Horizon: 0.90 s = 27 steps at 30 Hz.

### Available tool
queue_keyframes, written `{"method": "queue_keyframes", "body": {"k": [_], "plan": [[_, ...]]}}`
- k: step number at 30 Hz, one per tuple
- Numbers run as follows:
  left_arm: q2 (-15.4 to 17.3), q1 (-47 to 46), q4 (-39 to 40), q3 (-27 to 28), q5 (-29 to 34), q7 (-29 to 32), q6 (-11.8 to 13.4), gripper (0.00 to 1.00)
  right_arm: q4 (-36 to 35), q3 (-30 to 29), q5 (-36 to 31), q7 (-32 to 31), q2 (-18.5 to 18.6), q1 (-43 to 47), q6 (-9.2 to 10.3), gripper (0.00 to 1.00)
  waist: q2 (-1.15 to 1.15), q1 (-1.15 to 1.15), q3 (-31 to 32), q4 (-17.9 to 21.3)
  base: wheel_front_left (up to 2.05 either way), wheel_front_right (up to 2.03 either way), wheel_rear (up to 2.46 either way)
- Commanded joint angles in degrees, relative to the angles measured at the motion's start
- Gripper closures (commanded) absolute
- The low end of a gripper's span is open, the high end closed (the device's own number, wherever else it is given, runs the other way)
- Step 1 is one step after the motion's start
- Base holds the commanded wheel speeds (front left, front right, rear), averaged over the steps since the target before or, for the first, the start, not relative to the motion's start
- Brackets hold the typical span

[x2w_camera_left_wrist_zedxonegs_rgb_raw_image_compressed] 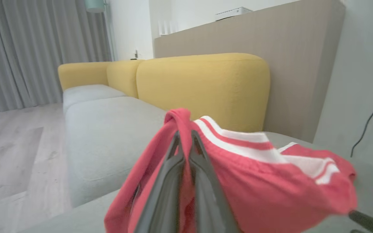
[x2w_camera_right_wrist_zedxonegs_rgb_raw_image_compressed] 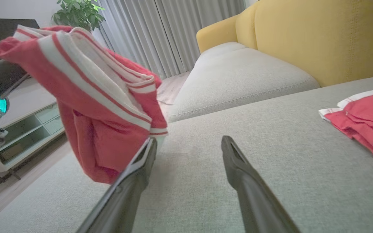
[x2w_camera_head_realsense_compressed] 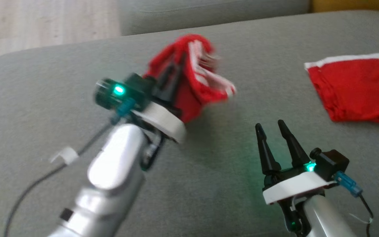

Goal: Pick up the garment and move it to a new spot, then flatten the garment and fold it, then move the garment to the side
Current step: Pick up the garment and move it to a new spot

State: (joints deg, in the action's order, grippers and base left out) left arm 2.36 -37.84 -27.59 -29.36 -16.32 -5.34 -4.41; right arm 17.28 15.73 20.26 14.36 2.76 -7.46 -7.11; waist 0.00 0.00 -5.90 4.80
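Observation:
The garment (x2w_camera_head_realsense_compressed: 196, 82), red with white stripes, hangs bunched in the air above the grey sofa seat (x2w_camera_head_realsense_compressed: 209, 177). My left gripper (x2w_camera_head_realsense_compressed: 178, 64) is shut on its fabric; in the left wrist view the two fingers (x2w_camera_left_wrist_zedxonegs_rgb_raw_image_compressed: 184, 134) press together with the cloth (x2w_camera_left_wrist_zedxonegs_rgb_raw_image_compressed: 254, 174) draped over and around them. My right gripper (x2w_camera_head_realsense_compressed: 269, 125) stands open at the lower right, just above the seat and apart from the garment. In the right wrist view the garment (x2w_camera_right_wrist_zedxonegs_rgb_raw_image_compressed: 102, 106) dangles to the left of the spread fingers (x2w_camera_right_wrist_zedxonegs_rgb_raw_image_compressed: 189, 142), with nothing between them.
A second red garment with a white band (x2w_camera_head_realsense_compressed: 357, 89) lies folded flat on the seat at the far right (x2w_camera_right_wrist_zedxonegs_rgb_raw_image_compressed: 367, 119). Yellow backrests (x2w_camera_left_wrist_zedxonegs_rgb_raw_image_compressed: 202, 87) rise behind the seat. Wooden floor (x2w_camera_head_realsense_compressed: 44, 26) lies past the seat's far left edge.

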Motion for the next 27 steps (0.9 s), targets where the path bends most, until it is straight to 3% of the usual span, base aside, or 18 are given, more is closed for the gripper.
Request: {"method": "queue_keyframes", "body": {"k": [1, 6, 7, 8, 9, 17, 22, 27], "plan": [[0.56, -0.66, 4.44, -2.39, -3.18, 0.65, 1.62, 1.0, -2.24, 1.79, 0.6, 0.63, 0.11, -1.83, -0.37, 0.0, 0.0, 0.0, -0.86, 2.88, 0.0, 0.0, 0.0], [0.54, -1.1, 7.89, -12.54, -9.73, 1.29, 6.55, 1.0, -2.39, 2.71, 1.27, 0.63, 0.11, -2.65, -0.37, 0.0, 0.0, 0.0, -1.89, 6.36, 0.0, 0.0, 0.0], [0.54, -1.47, 7.83, -14.34, -10.54, 1.3, 7.35, 0.71, -2.42, 2.85, 1.35, 0.63, 0.11, -2.8, -0.37, 0.0, 0.0, 0.0, -2.09, 6.89, 0.0, 0.0, 0.0], [0.54, -1.88, 7.64, -15.98, -11.23, 1.17, 8.11, 0.13, -2.45, 2.95, 1.45, 0.63, 0.11, -2.94, -0.37, 0.0, 0.0, 0.0, -2.3, 7.35, 0.0, 0.0, 0.0], [0.53, -2.19, 7.35, -17.67, -12.1, 1.29, 8.53, 0.0, -2.48, 2.92, 1.51, 0.63, 0.11, -3.03, -0.37, 0.0, 0.0, 0.0, -2.5, 7.64, 0.0, 0.0, 0.0], [0.53, -4.33, 3.8, -24.27, -15.36, -0.14, 10.46, 0.0, -2.83, 1.4, 1.44, 0.63, 0.11, -2.93, -0.37, 0.0, 0.0, 0.0, -3.03, 7.03, 0.0, 0.0, 0.0], [0.81, -5.28, 0.53, -22.45, -16.43, -3.76, 12.08, 0.0, -2.87, 0.82, 0.95, 0.63, 0.11, -2.4, -0.37, 0.0, 0.0, 0.0, -2.07, 4.15, 0.0, 0.0, 0.0], [4.63, -3.27, -0.19, -19.04, -17.48, -7.02, 13.29, 0.0, -2.81, 0.44, 0.47, 0.63, 0.11, -1.62, -0.37, 0.0, 0.0, 0.0, -0.57, 0.9, 0.0, 0.0, 0.0]]}}
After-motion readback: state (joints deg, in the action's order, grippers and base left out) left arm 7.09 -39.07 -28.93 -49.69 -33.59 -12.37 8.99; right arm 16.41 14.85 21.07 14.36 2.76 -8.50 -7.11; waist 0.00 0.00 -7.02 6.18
